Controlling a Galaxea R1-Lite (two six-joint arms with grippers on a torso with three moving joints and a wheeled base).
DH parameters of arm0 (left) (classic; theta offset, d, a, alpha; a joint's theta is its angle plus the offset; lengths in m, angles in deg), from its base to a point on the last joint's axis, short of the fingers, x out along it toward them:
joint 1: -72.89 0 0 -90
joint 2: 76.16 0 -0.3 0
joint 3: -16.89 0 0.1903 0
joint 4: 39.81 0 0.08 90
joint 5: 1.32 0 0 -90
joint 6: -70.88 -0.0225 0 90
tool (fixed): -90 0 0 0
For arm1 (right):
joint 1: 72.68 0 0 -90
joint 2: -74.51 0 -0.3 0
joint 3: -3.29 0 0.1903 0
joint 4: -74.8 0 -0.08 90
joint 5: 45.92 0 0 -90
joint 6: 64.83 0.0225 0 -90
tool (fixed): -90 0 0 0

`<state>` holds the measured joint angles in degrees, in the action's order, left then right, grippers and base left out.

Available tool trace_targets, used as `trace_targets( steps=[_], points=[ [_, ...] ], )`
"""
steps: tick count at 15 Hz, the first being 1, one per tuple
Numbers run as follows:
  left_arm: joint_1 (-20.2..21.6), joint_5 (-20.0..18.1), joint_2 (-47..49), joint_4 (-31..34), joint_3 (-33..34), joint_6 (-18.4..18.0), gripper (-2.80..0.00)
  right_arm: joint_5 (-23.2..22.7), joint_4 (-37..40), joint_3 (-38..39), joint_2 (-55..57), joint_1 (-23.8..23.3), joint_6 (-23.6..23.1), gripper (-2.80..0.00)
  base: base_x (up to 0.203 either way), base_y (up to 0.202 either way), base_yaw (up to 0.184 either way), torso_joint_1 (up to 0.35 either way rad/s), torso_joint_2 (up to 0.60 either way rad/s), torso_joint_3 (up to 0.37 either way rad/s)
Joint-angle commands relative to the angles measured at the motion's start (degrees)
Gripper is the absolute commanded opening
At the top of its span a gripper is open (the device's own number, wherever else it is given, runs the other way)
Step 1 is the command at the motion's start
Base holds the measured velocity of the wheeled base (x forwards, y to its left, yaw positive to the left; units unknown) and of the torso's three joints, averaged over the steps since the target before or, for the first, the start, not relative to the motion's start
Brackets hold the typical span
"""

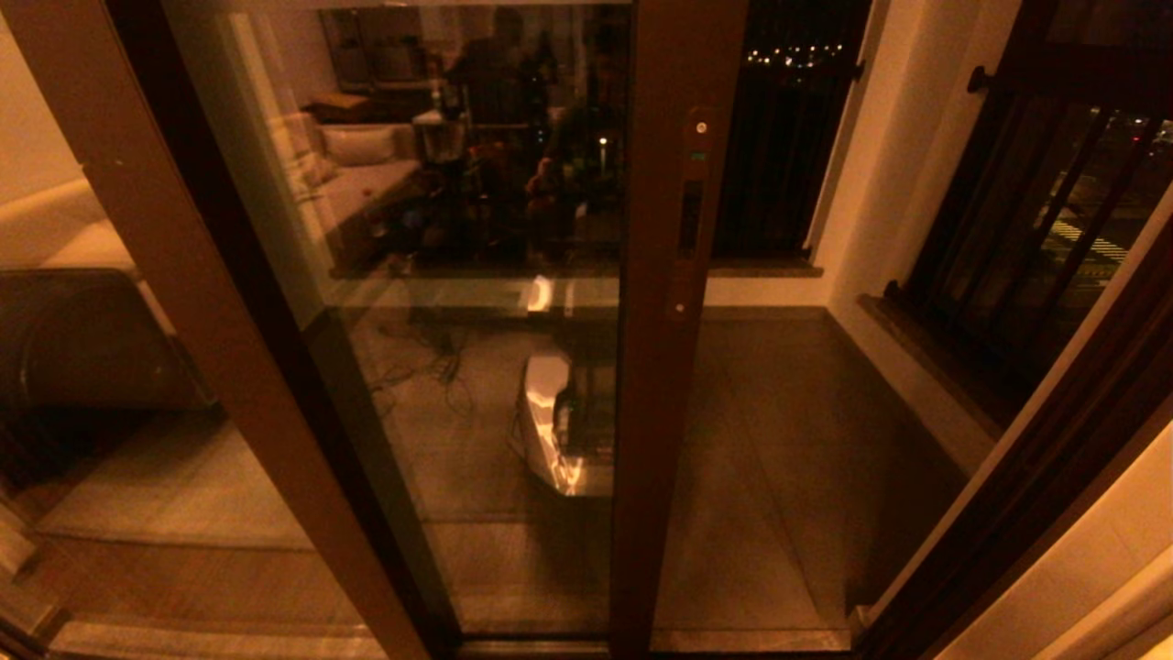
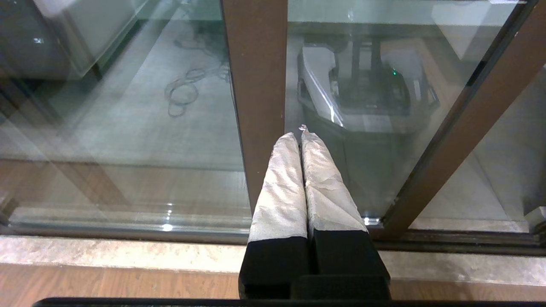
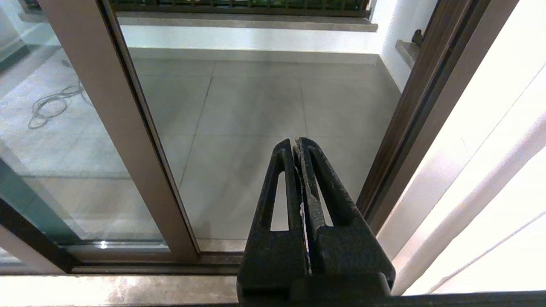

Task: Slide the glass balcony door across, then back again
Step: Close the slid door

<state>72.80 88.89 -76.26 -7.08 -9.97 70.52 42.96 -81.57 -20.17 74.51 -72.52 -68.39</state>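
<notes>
L gripper point(image 2: 298, 133) closed nr stile; R gripper point(image 3: 295, 144) closed; glass balcony door point(image 1: 674, 321) upright, partway open.

Head view is reading dim; straight frame lines are bowing toward the edges. The glass balcony door point(image 1: 476, 275) is mirroring the lit room. Both wrist views are showing brighter light, with small glints on the glass.

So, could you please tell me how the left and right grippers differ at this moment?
The left gripper has fingers wrapped in silvery covering, while the right gripper has bare black, slotted fingers. The left one points at the glass balcony door, by its brown stile; the right one points through the open gap at the balcony floor. Both are shut and hold nothing.
</notes>
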Motion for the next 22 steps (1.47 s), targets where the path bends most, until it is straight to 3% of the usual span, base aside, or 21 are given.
trace_targets(
  steps=[1,16,19,22],
  points=[
    [0.0,0.0,0.0,0.1,0.0,0.0,-2.8,0.0,0.0,0.0,0.0,0.0,0.0,-2.8,0.0,0.0,0.0,0.0,0.0,0.0],
    [0.0,0.0,0.0,0.1,0.0,0.0,-2.8,-0.7,0.0,-1.1,0.1,0.0,-0.9,-2.8,0.0,0.0,0.0,0.0,0.0,0.0],
    [0.0,0.0,0.0,0.1,0.0,0.0,-2.8,-7.4,0.3,-10.7,7.1,0.0,-0.4,-2.8,0.0,0.0,0.0,0.0,0.0,0.0],
    [0.0,0.0,0.0,0.1,0.0,0.1,-2.8,-12.8,0.3,-25.9,25.6,0.8,5.3,-2.8,0.0,0.0,0.0,0.0,0.0,0.0]
  ],
)
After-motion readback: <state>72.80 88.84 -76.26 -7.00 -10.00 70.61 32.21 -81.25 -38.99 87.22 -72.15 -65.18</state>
